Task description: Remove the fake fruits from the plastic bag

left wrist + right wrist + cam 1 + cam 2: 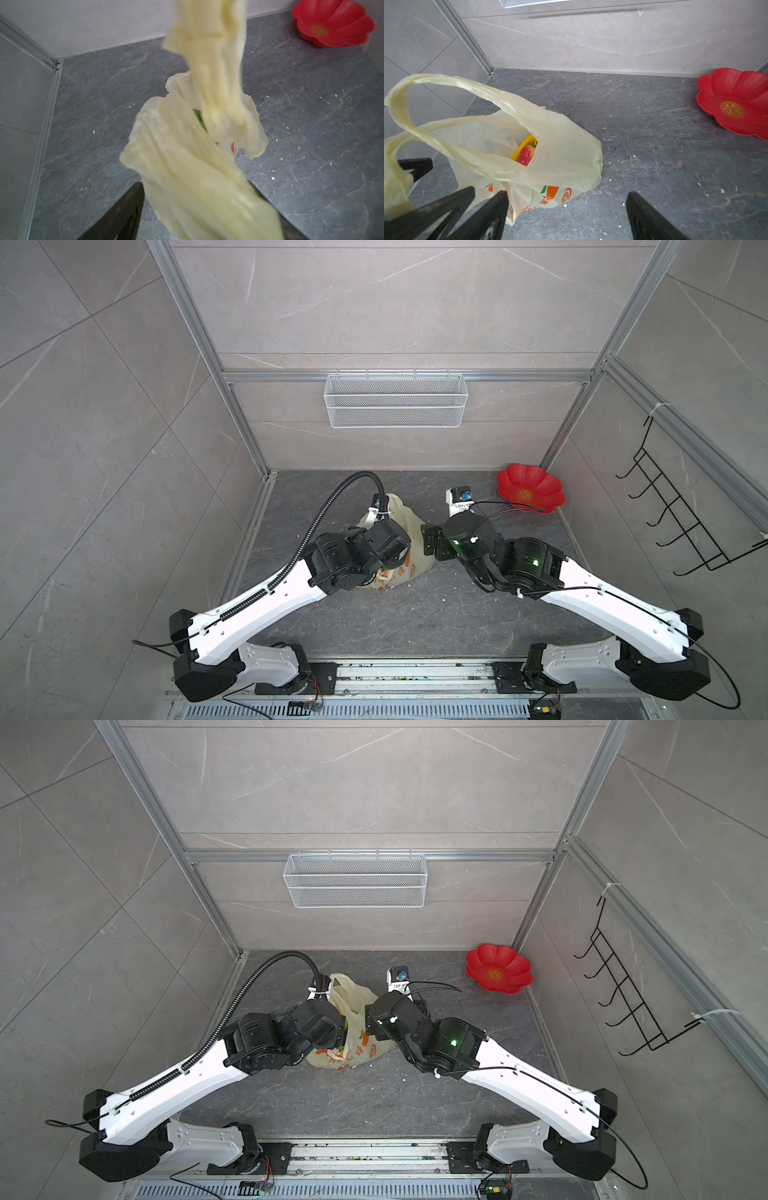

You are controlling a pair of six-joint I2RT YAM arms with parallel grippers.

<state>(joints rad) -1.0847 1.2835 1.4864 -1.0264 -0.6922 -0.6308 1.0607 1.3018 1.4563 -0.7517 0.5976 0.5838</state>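
between the fingers of the left claw [195,185], in the left wrist view, runs a bunched strip of the plastic bag [187,166]. the jaws stand apart with the film loose in the gap, and no clamp on it shows. beyond the claw the bag's mouth is mostly folds, with only a sliver of green [201,120] in it. the film near the lens is badly blurred. far ahead and off to one side sits the red plate [342,18].

ahead of the right claw [568,194], in the right wrist view, the bag sits on the dark floor with one handle looped up. this claw is wide open with nothing between its fingers. down the bag's mouth show a red apple [526,154] and a yellow banana [524,145] against it. the other fruits are hidden by the film. the left claw's fingers stand beside it, either side of the other handle.

in both top views the bag lies between the two wrists, which cover both claws' tips and much of the bag.

judging from this, the task is barely begun: every fruit seen is in the bag, none on the floor or the plate. all the lifting out is left.
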